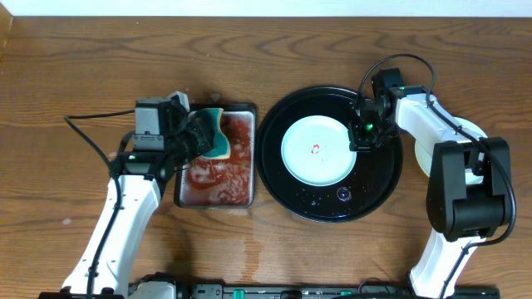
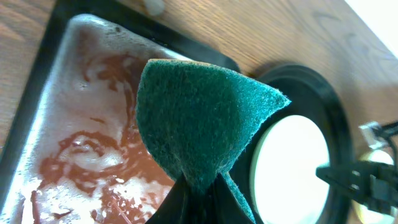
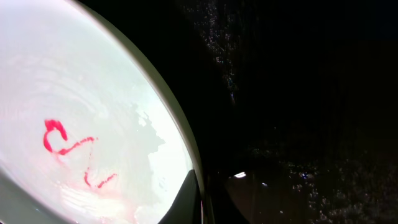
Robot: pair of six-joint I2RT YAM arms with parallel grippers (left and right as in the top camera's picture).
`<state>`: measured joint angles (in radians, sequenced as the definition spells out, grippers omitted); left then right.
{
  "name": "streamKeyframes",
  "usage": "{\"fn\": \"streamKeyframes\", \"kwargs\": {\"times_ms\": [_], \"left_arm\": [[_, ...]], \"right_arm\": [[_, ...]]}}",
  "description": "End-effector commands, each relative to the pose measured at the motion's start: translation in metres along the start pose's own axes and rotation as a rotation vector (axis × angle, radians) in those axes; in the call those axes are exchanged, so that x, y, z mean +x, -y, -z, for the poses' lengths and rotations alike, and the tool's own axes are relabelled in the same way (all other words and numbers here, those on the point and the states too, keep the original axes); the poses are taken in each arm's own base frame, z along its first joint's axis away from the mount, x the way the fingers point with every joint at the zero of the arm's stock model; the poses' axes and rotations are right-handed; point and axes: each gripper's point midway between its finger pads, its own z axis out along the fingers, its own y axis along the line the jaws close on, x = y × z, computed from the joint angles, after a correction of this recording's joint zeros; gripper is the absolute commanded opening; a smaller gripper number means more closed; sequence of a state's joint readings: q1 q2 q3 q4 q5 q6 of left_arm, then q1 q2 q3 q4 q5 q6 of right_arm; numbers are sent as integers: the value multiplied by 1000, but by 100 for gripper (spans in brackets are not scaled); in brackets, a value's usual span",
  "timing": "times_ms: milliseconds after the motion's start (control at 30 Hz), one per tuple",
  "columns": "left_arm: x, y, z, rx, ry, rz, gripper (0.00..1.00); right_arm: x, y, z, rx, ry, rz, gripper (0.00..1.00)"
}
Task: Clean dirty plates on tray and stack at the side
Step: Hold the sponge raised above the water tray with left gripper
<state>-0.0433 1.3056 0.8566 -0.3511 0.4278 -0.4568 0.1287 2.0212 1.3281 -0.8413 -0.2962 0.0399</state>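
A pale blue-white plate (image 1: 314, 151) with a small red smear at its centre lies on the round black tray (image 1: 382, 178). My right gripper (image 1: 362, 137) is at the plate's right rim. In the right wrist view its jaws (image 3: 202, 194) are shut across the rim of the plate (image 3: 81, 93), one finger over it and one under. My left gripper (image 1: 204, 137) is shut on a folded green sponge (image 1: 218, 133), held above the rectangular pan. In the left wrist view the sponge (image 2: 199, 118) fills the middle, pinched at its lower end.
A rectangular black pan (image 1: 218, 178) of reddish foamy liquid sits just left of the tray. A pale plate (image 1: 422, 159) lies on the table to the right of the tray, partly hidden under my right arm. Water drops speckle the tray.
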Motion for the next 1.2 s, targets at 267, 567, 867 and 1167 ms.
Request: {"fn": "streamKeyframes", "kwargs": {"times_ms": [267,567,867,1167], "left_arm": [[-6,17,19,222,-36,3,7],[-20,17,23,244,19,-50,7],[-52,35,31,304,159,-142,7],[-67,51,48,342,249,-209,6]], "right_arm": [[8,6,-2,38,-20,17,1],[8,6,-2,39,-20,17,1],[8,9,-2,58,-21,17,1],[8,9,-2,57,-21,17,1]]}}
